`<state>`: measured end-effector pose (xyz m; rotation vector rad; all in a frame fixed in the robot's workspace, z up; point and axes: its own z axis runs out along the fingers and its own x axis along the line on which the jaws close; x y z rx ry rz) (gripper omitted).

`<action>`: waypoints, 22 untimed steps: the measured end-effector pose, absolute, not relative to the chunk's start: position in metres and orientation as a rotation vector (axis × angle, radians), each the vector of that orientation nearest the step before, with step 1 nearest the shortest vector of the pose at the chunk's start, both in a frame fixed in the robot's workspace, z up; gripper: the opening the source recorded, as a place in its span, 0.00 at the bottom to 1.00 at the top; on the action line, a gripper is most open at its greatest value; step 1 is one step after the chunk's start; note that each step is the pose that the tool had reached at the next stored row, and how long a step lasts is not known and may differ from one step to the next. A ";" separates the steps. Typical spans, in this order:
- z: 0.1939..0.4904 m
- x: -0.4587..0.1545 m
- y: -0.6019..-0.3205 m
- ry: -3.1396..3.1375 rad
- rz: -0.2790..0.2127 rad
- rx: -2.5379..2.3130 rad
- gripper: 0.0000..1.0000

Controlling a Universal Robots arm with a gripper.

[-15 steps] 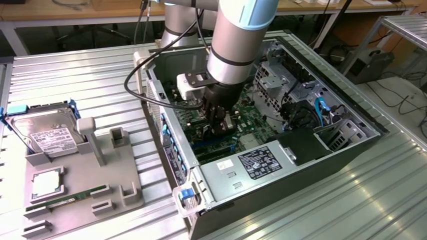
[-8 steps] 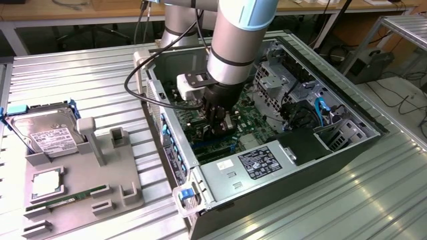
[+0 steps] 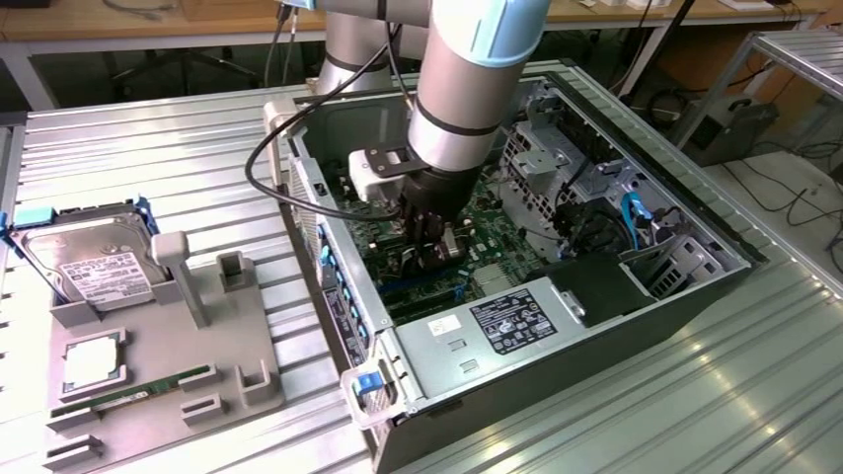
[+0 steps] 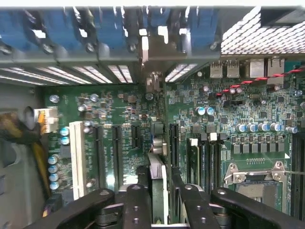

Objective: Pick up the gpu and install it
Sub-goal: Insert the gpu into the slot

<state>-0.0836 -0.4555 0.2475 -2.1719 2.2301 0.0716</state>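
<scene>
While the pincer [image 3: 435, 259] straddles the gpu [image 4: 157, 188] edge-on over the motherboard [image 4: 119, 124] slots, mid-frame inside the case [image 3: 554, 395] in the exterior view, card looks light, stiff, fragile: grip its top edge only.

Metal table [image 3: 158, 168] with computer case [image 3: 554, 395], fixture [image 3: 145, 341]

Ribbed metal tabletop [image 3: 158, 158], wooden bench [image 3: 172, 28] behind, cables [image 3: 797, 209] across floor [image 3: 753, 180].
</scene>
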 end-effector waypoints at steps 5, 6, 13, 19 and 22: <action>0.249 -0.084 -0.456 2.232 0.070 -2.173 0.35; 0.249 -0.084 -0.456 2.232 0.070 -2.174 0.35; 0.271 -0.084 -0.456 2.230 0.070 -2.175 0.35; 0.292 -0.084 -0.456 2.229 0.070 -2.176 0.27; 0.292 -0.085 -0.455 2.230 0.067 -2.177 0.15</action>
